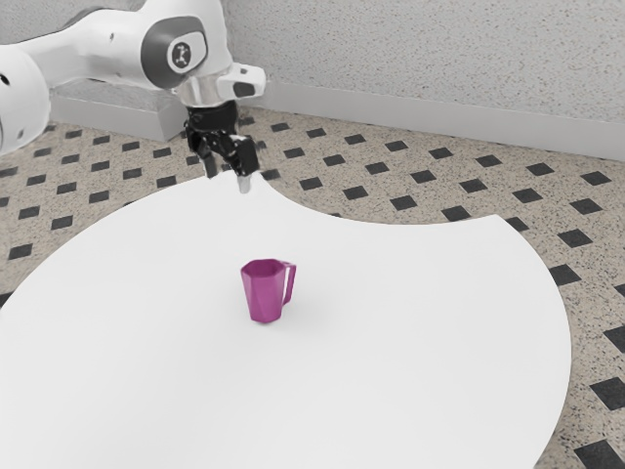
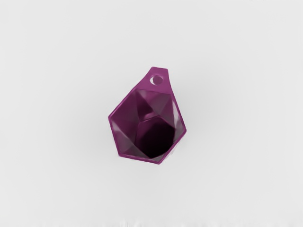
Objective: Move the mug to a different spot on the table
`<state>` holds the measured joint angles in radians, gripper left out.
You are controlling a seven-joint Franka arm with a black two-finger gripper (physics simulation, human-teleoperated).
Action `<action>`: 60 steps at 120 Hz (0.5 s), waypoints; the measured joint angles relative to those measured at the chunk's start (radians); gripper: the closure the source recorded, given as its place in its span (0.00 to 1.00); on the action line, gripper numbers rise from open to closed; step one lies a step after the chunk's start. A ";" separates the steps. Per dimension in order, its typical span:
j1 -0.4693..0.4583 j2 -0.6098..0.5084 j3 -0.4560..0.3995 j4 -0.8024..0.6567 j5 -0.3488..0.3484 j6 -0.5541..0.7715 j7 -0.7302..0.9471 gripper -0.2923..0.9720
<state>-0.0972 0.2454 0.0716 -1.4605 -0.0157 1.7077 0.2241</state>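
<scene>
The claw (image 1: pixel 227 176) hangs in the air with its two black fingers pointing down and standing apart, and nothing is between them. It touches neither the table nor the mug. In the exterior view it appears near the table's far edge, well above and to the exterior view's left of the mug. Above it, the white arm (image 1: pixel 117 49) comes in from the exterior view's upper left.

The mug (image 1: pixel 266 290) stands upright on the white table (image 1: pixel 420 322), close to the middle of the tabletop and well apart from the claw. It is magenta, with faceted sides that narrow toward the base. Its handle (image 1: pixel 289 280) points toward the exterior view's right. A soft shadow lies on the tabletop beside its base.

The wrist view looks straight down into the mug (image 2: pixel 147 123). The opening is angular and the inside is dark. The handle (image 2: pixel 157 78) sticks out from one side of the rim, with a small round hole through it. White tabletop (image 2: pixel 52 113) surrounds the mug on every side.

The table has a curved outline, with a notch cut into its far edge just below the claw. Around the table is a speckled floor (image 1: pixel 488 166) set with small black diamond tiles. It runs back to a pale baseboard and a grey, rough-textured wall (image 1: pixel 439 39).
</scene>
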 joint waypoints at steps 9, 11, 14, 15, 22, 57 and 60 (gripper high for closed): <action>0.015 -0.098 0.003 -0.059 -0.006 -0.022 -0.013 0.25; 0.017 -0.114 0.004 -0.070 -0.006 -0.026 -0.017 0.25; 0.018 -0.130 0.006 -0.080 -0.006 -0.032 -0.024 0.25; 0.018 -0.134 0.006 -0.082 -0.006 -0.034 -0.027 0.25; 0.014 -0.149 0.018 -0.087 -0.006 -0.051 -0.047 0.25; 0.014 -0.184 0.082 -0.051 -0.006 -0.121 -0.122 0.24; 0.014 -0.182 0.083 -0.051 -0.007 -0.125 -0.127 0.24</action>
<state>-0.0828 0.0635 0.1542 -1.5112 -0.0224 1.5829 0.0967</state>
